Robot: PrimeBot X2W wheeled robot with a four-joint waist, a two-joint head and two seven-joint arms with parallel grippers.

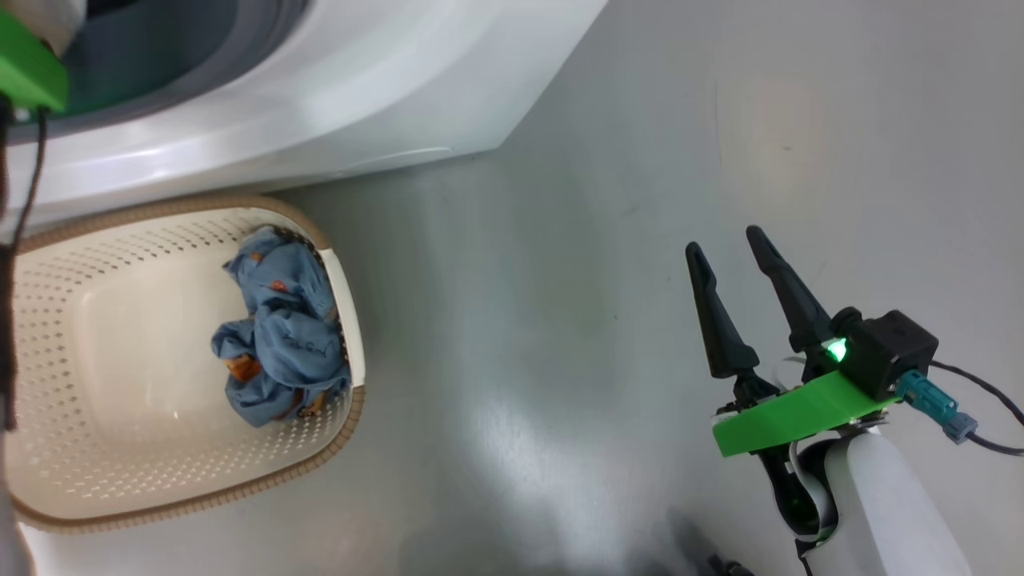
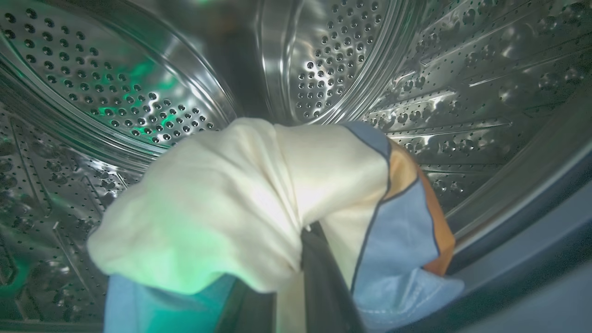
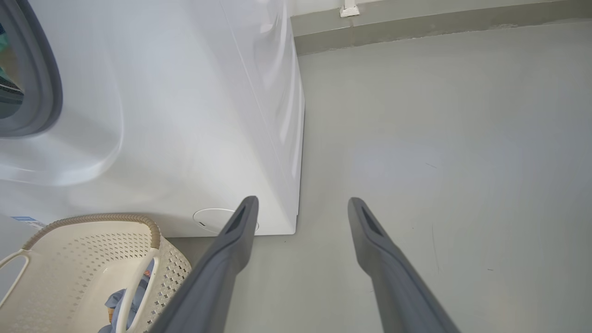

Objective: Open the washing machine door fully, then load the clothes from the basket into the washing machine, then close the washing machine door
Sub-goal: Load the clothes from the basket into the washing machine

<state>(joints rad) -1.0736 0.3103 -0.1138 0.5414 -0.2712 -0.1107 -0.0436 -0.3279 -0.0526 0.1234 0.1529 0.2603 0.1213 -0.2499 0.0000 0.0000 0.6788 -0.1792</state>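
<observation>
Steel drum, left hand pinching one cream garment, right hand wide, empty

A smooth grey floor is seen, glossy with pale reflections. The white washing machine is stood directly on it. The cream basket is set on it just beside the machine's front.
</observation>
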